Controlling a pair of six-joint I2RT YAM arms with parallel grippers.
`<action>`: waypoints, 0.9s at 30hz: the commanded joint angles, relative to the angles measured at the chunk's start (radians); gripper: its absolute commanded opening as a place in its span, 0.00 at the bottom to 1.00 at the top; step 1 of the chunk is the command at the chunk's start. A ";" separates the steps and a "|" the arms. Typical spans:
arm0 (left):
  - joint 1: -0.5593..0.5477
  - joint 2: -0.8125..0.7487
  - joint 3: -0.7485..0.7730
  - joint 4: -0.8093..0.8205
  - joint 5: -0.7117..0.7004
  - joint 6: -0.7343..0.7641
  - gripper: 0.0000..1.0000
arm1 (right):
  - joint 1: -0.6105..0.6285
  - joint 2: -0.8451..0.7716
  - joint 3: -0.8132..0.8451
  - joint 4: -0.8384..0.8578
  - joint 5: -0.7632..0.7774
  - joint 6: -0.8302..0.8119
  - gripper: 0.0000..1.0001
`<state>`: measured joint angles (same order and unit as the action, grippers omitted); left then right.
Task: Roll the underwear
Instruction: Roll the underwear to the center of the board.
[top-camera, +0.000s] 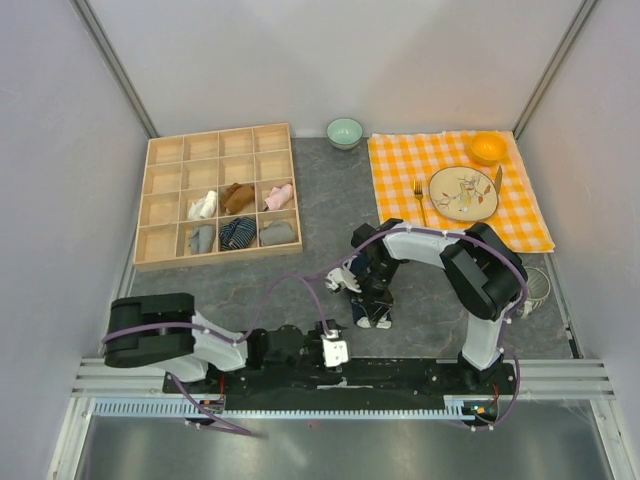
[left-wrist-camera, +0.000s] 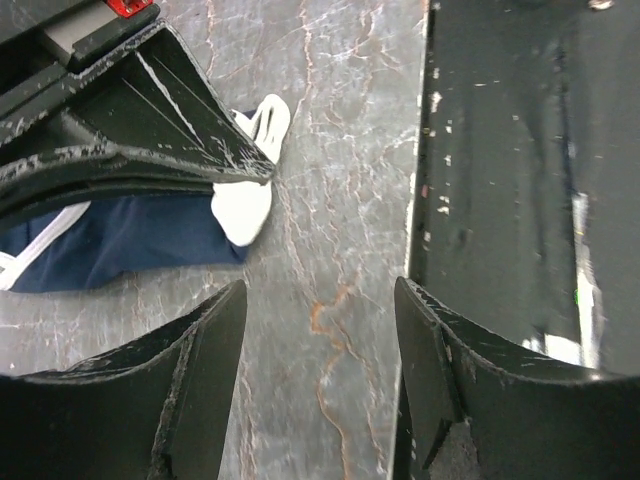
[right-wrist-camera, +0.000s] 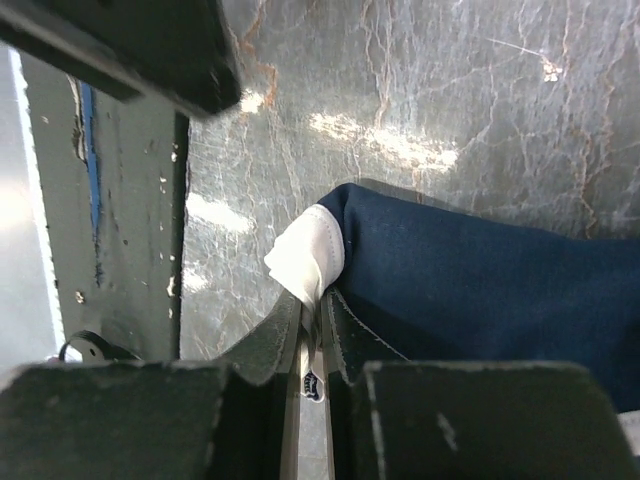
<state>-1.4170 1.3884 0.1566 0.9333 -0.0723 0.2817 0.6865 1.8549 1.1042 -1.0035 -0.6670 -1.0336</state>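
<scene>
The right gripper (right-wrist-camera: 318, 300) is clamped shut on the white trim of the navy underwear (right-wrist-camera: 480, 290), which lies on the dark grey, marble-patterned tabletop (top-camera: 320, 215) near the middle of the table, just beyond the black base rail (top-camera: 400, 375) at its near edge. The right wrist camera shows the two fingers pressed together with a fold of white edging caught between them and the blue cloth spreading away to the right. The left gripper (left-wrist-camera: 320, 300) hovers low over the surface just beside the garment, its jaws wide apart and holding nothing; its camera shows the blue fabric and a white corner under the other arm's fingers. The left arm lies folded along the near edge, while the right arm bends in from the near right.

At the far left stands a wooden grid tray (top-camera: 166, 180), several of its nearer compartments holding rolled garments in white, brown, pink, grey and dark stripes. A pale green bowl (top-camera: 345, 131) sits at the far middle. To the far right an orange-and-white checked cloth (top-camera: 400, 170) carries a patterned plate (top-camera: 440, 185), a fork (top-camera: 420, 200) to its left and an orange bowl (top-camera: 488, 148) beyond it. Plain pale panels framed by metal posts enclose the table on three sides.
</scene>
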 joint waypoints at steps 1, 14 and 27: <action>-0.007 0.150 0.084 0.197 -0.098 0.093 0.68 | 0.005 0.035 0.029 -0.015 -0.063 0.024 0.14; -0.007 0.373 0.195 0.242 -0.227 0.154 0.66 | 0.005 0.067 0.039 -0.075 -0.097 -0.046 0.15; -0.005 0.428 0.262 0.098 -0.169 0.117 0.23 | 0.004 0.061 0.042 -0.073 -0.103 -0.046 0.22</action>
<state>-1.4181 1.7988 0.3943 1.0702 -0.2600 0.3912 0.6853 1.9114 1.1206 -1.0756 -0.7364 -1.0515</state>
